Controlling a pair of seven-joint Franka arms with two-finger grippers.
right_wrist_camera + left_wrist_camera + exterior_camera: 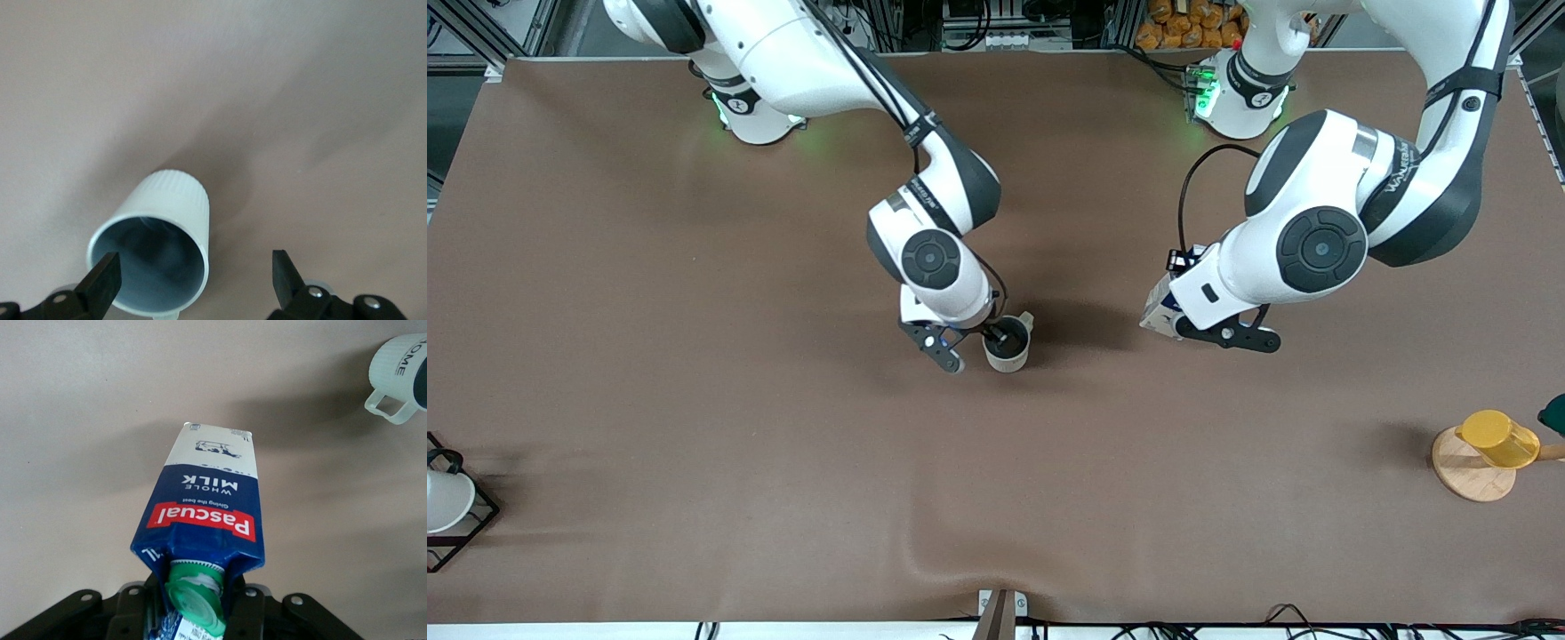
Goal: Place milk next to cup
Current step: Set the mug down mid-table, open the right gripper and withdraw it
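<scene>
Milk (pixel 208 500) sits pinched at its top in the left gripper (pixel 193 600), tilted, well apart from the cup (pixel 1008 344). Right gripper (pixel 193 277) is spread, one finger above the cup; we risk tipping it or colliding on approach.

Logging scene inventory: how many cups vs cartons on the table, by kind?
Cups: 3, namely cream-beige ceramic mug, yellow cup on wooden disc, white cup in black wire rack.
Cartons: 1, blue-and-white milk carton, held by left pincer.
Total: 4.

high front camera facing the robots; close downward wrist cameras, all sharing the cup (pixel 1008 345)
</scene>
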